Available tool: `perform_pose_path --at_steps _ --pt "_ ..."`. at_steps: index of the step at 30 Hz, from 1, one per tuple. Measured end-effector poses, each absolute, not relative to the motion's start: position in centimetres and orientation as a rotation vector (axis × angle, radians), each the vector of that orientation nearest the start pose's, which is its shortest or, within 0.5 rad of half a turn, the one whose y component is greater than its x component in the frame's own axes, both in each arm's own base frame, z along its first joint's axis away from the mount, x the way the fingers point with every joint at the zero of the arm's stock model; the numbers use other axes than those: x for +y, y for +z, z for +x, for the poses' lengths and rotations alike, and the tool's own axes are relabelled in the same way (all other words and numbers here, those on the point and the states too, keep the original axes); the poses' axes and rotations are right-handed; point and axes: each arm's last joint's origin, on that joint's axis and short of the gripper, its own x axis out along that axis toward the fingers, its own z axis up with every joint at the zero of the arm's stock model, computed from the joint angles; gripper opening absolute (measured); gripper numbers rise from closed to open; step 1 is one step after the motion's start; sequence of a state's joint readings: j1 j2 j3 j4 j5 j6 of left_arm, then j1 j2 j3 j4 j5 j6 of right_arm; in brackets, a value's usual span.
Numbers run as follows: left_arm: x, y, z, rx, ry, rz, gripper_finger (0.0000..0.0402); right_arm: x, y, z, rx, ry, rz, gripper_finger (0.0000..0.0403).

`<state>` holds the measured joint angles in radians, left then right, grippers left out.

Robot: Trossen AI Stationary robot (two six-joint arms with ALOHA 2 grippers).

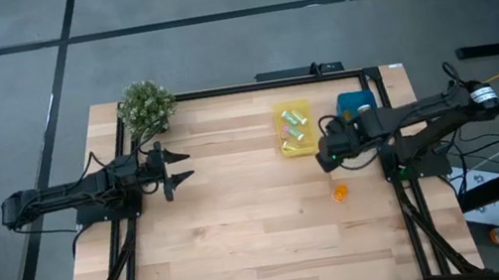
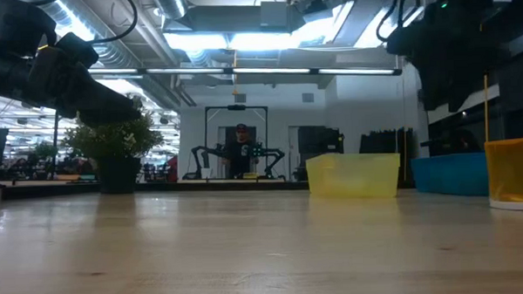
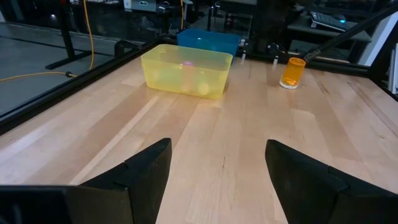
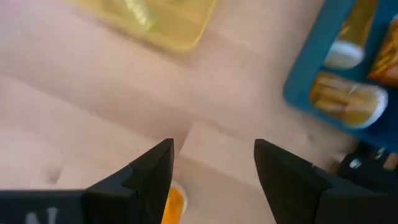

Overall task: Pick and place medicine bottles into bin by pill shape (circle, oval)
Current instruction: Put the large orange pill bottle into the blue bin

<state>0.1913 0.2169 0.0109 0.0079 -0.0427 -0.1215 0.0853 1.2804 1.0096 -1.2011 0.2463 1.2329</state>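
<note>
One orange bottle (image 1: 340, 191) stands on its white cap on the table, right of centre; it also shows in the left wrist view (image 3: 292, 72) and the low view (image 2: 513, 173). A yellow bin (image 1: 294, 127) holds several pale bottles. A blue bin (image 1: 356, 103) holds orange bottles (image 4: 347, 99). My right gripper (image 1: 323, 159) is open and empty, in the air between the bins and the lone bottle, whose edge (image 4: 175, 203) shows by one finger. My left gripper (image 1: 180, 167) is open and empty at the table's left.
A small potted plant (image 1: 145, 106) stands at the table's far left corner. The yellow and blue bins sit side by side at the far right. A black frame (image 1: 251, 85) runs along the table's edges. A person shows in the room far beyond the table (image 2: 241, 148).
</note>
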Motion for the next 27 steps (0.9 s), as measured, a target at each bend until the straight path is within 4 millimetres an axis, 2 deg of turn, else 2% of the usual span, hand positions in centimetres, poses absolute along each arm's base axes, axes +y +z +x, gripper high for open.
perform_pose_path --at_steps 8,22,27 --pt "2.2 15.0 10.7 0.183 0.245 -0.135 0.0254 4.8 25.3 20.1 1.211 -0.854 0.807 0.0224" --pt "2.2 15.0 10.7 0.184 0.245 -0.135 0.0254 9.9 25.3 19.7 1.270 -0.564 0.795 0.0224" --pt "2.2 15.0 10.7 0.183 0.245 -0.135 0.0254 11.3 24.4 19.7 1.336 -0.570 0.790 0.0224"
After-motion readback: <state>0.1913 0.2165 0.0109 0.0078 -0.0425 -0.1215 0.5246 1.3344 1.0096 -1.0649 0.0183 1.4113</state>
